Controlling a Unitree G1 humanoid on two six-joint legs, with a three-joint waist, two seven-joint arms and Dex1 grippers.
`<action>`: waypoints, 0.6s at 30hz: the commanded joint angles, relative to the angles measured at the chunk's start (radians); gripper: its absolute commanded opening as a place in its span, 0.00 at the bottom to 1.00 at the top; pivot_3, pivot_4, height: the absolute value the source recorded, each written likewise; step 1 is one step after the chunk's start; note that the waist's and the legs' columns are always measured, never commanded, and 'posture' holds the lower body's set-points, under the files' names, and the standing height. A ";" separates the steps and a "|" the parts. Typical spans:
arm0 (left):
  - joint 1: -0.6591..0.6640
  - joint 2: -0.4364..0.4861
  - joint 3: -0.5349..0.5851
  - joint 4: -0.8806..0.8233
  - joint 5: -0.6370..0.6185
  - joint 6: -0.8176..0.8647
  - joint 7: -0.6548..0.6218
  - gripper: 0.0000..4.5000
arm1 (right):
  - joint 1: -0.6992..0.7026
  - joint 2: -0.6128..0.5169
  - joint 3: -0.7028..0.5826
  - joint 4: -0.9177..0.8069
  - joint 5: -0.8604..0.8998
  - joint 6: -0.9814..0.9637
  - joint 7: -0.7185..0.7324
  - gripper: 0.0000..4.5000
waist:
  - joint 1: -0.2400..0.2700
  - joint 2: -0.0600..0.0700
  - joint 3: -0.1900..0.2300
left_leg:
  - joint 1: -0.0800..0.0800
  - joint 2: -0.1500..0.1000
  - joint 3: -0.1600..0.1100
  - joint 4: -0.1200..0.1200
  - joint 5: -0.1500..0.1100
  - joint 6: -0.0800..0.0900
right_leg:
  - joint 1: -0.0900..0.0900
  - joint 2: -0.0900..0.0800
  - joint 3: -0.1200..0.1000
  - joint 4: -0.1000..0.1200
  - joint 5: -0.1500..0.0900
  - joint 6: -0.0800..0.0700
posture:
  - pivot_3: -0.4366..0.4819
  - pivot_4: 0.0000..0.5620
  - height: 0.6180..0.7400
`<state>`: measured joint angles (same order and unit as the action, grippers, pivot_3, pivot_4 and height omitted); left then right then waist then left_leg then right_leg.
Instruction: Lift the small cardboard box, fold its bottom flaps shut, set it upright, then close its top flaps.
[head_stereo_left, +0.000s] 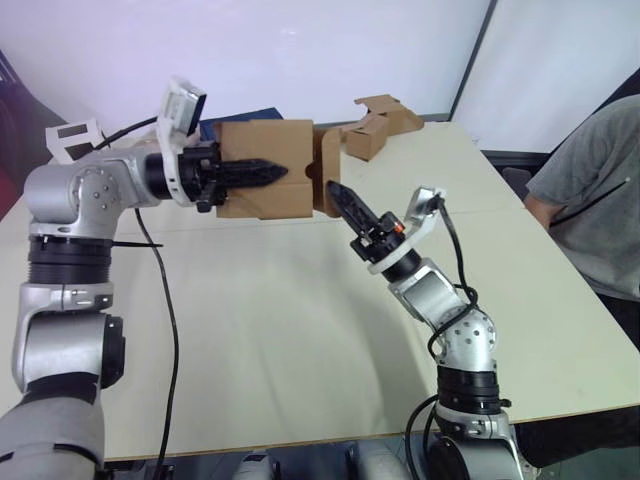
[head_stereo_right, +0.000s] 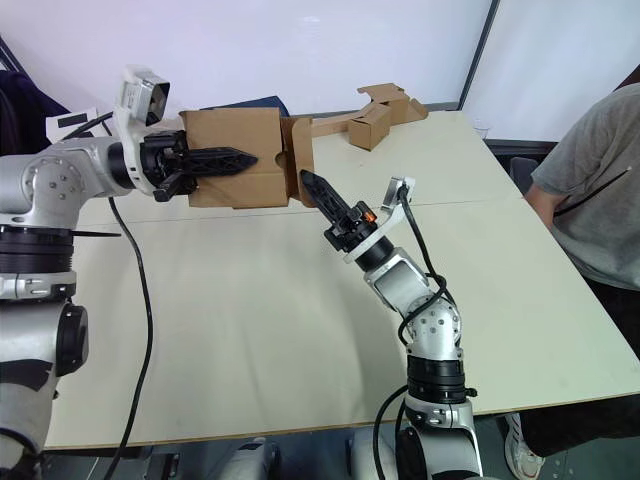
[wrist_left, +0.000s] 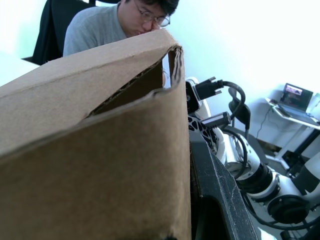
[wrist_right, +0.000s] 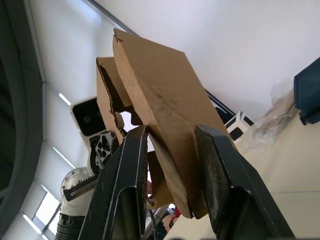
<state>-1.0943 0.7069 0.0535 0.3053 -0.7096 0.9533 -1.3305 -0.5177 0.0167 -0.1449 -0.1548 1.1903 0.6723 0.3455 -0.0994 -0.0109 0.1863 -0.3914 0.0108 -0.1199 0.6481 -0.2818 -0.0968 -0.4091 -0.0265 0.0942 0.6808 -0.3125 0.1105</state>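
My left gripper (head_stereo_left: 262, 173) pinches the small plain brown cardboard box (head_stereo_left: 262, 195) aloft over the pale table (head_stereo_left: 270, 330), while my right gripper (head_stereo_left: 338, 197), fingers parted, touches its end flap (head_stereo_left: 328, 182).

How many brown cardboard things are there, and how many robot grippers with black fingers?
Brown cardboard things: 2, the small plain brown cardboard box held up off the table, and the joined brown cardboard pieces at the table's far edge.
Black two-fingered robot grippers: 2, the left gripper and the right gripper.
Total: 4
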 joint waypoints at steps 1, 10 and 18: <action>-0.003 0.004 0.022 -0.030 -0.011 -0.015 -0.008 0.00 | -0.008 0.007 0.019 -0.046 -0.001 0.001 -0.001 0.32 | 0.000 0.000 0.000 | 0.000 0.000 0.000 0.000 0.000 0.000 | 0.000 0.000 0.000 0.000 0.000 0.000 | 0.48 0.27 1.00; 0.008 0.000 0.022 -0.039 -0.011 -0.020 -0.003 0.00 | -0.017 0.029 0.054 -0.053 -0.019 -0.005 -0.011 0.32 | 0.000 0.000 0.000 | 0.000 0.000 0.000 0.000 0.000 0.000 | 0.000 0.000 0.000 0.000 0.000 0.000 | 0.48 0.27 1.00; 0.013 -0.005 0.026 -0.032 -0.009 -0.030 0.004 0.00 | -0.029 0.069 0.078 -0.059 -0.020 0.002 -0.016 0.32 | 0.000 0.000 0.000 | 0.000 0.000 0.000 0.000 0.000 0.000 | 0.000 0.000 0.000 0.000 0.000 0.000 | 0.48 0.27 1.00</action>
<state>-1.0710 0.7062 0.0558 0.3000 -0.7092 0.9429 -1.3252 -0.5195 0.0582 -0.1136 -0.1664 1.1615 0.6692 0.3267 -0.0997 -0.0109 0.1863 -0.3914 0.0107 -0.1199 0.6480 -0.2818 -0.0968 -0.4092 -0.0265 0.0942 0.6808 -0.3125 0.1105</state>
